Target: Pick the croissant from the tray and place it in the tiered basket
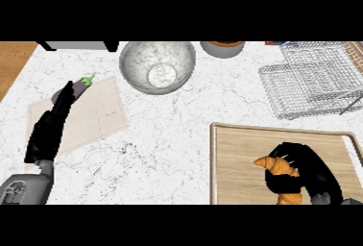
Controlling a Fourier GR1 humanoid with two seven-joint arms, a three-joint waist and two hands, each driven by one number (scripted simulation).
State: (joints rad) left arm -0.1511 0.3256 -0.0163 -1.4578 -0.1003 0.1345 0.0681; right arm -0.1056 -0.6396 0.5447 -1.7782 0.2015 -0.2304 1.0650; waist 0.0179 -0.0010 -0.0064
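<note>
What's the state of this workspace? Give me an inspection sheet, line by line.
Surface: white marble counter.
Job's things: croissant on the wooden tray; wire tiered basket at upper right.
Clutter: eggplant on a beige cutting board; grey bowl; small pot.
Hands: right hand curled round the croissant; left hand open, fingers straight, over the cutting board.
Cables: nothing seen.
Surroundings: wooden floor at upper left.

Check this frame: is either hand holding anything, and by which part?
The right hand is curled round the croissant on the tray, gripping its middle; both ends stick out. The left hand holds nothing, fingers straight.
</note>
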